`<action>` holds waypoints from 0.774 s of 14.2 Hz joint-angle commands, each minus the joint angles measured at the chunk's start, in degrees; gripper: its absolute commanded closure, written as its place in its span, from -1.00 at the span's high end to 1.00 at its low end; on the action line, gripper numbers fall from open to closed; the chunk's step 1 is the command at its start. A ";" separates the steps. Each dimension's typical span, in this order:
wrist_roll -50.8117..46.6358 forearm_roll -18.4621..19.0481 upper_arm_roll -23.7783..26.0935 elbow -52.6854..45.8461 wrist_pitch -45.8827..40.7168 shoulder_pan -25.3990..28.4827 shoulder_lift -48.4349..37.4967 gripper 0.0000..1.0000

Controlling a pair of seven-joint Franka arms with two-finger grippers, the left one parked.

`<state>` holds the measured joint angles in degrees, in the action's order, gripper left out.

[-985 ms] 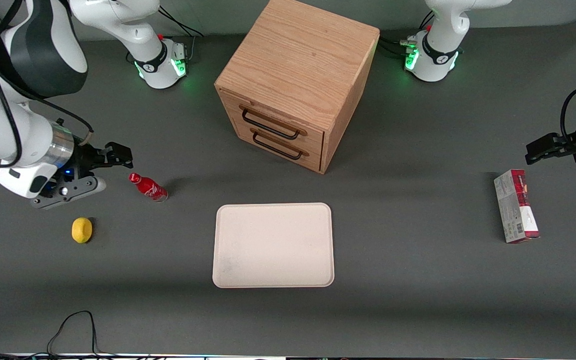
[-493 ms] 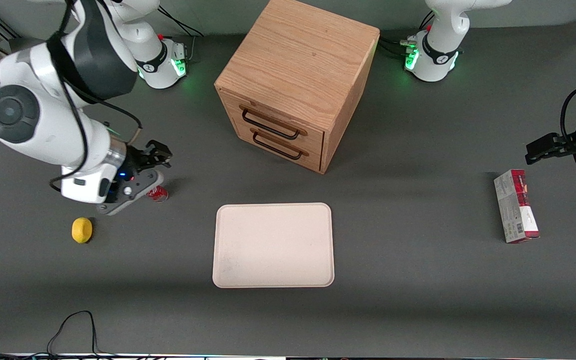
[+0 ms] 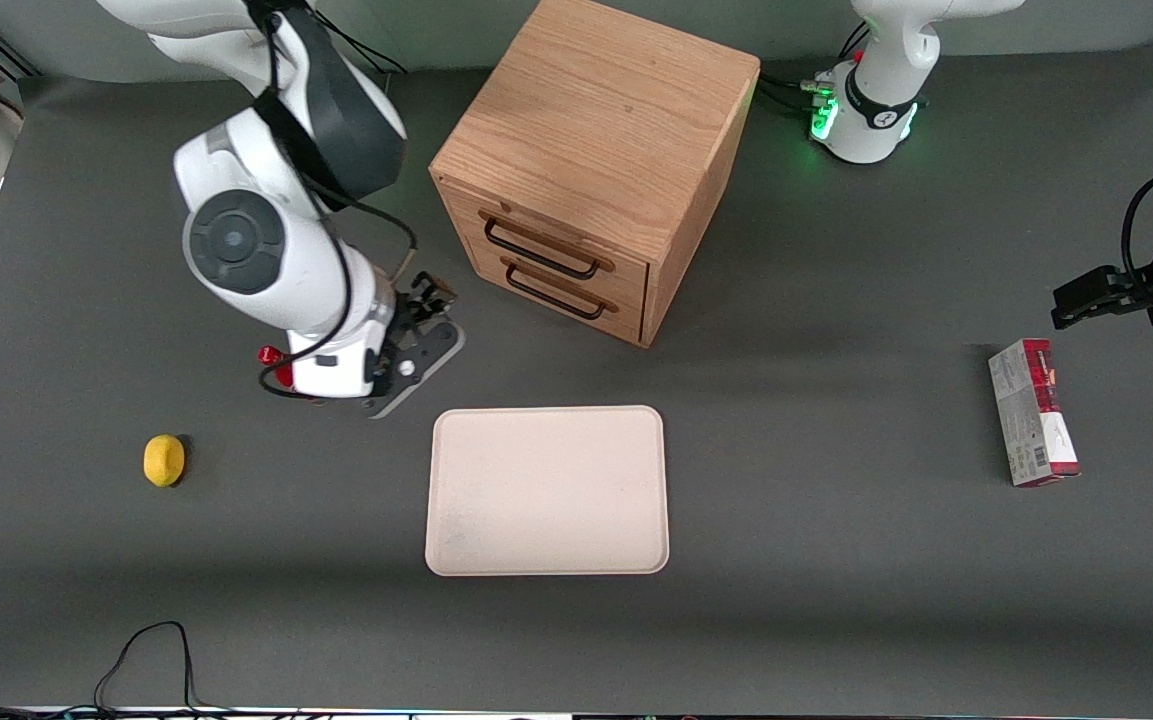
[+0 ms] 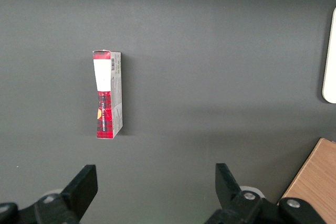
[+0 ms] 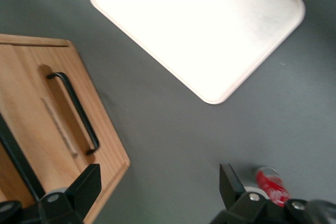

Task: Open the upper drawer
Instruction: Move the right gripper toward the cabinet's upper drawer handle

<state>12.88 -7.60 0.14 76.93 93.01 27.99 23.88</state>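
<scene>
The oak cabinet [image 3: 596,130] stands at the back middle of the table, both drawers shut. Its upper drawer [image 3: 561,232] carries a black wire handle [image 3: 539,250], with the lower drawer [image 3: 576,285] beneath it. My gripper [image 3: 433,297] hangs open and holds nothing, a short way in front of the drawers, toward the working arm's end and apart from them. In the right wrist view the gripper [image 5: 159,179] is over bare table, next to the cabinet front [image 5: 31,87]. The lower drawer's handle [image 5: 73,111] shows there in full, and a dark bar [image 5: 16,156] at the frame's edge runs parallel to it.
A cream tray [image 3: 546,490] [image 5: 199,30] lies nearer the front camera than the cabinet. A red bottle [image 3: 273,362] [image 5: 270,184] lies half hidden under my wrist. A lemon [image 3: 164,460] sits nearer the camera. A red and white box [image 3: 1031,425] [image 4: 107,95] lies toward the parked arm's end.
My arm has swung from the working arm's end of the table toward the cabinet, passing over the red bottle; the gripper now hangs close in front of the drawers. Nothing else moved.
</scene>
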 commanded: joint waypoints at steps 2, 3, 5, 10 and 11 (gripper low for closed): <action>-1.46 -3.37 -0.49 -2.23 -0.11 3.20 2.30 1.00; -1.46 -5.73 -0.49 -2.23 -0.11 3.56 2.57 1.00; -1.37 -7.69 -0.49 -2.23 -0.11 5.22 3.62 1.00; -0.76 -7.86 -0.49 -1.61 1.03 7.42 3.89 1.00; -0.41 -7.86 -0.49 -1.53 1.03 7.78 3.89 1.00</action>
<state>12.50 -13.98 0.25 76.82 93.97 34.44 26.91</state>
